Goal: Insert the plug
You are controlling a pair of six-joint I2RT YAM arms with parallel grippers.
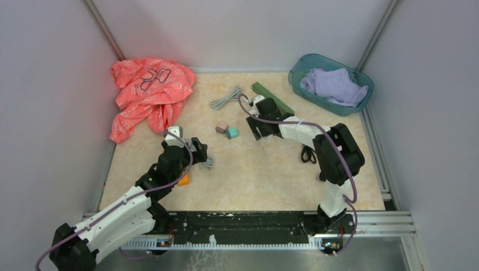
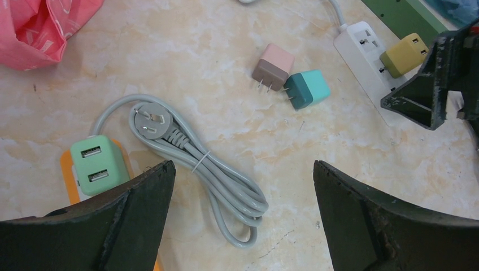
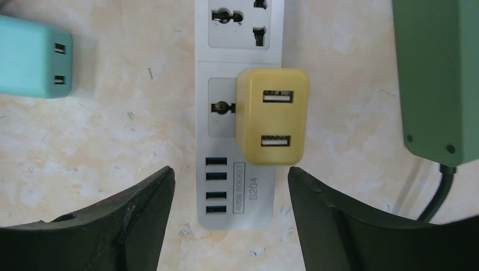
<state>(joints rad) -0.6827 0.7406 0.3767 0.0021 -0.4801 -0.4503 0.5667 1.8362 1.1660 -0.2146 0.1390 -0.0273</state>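
A yellow two-port USB plug sits in a socket of the white power strip. My right gripper is open and empty; its jaws hang over the strip's USB end, apart from the plug. The strip and the yellow plug also show in the left wrist view. A pink plug and a teal plug lie loose left of the strip. My left gripper is open and empty over a bundled grey cable with a three-pin plug.
A mint USB adapter sits on an orange strip at the left. A dark green power strip lies right of the white one. A pink cloth lies back left. A teal basket with a purple cloth stands back right. A black cable lies by the right arm.
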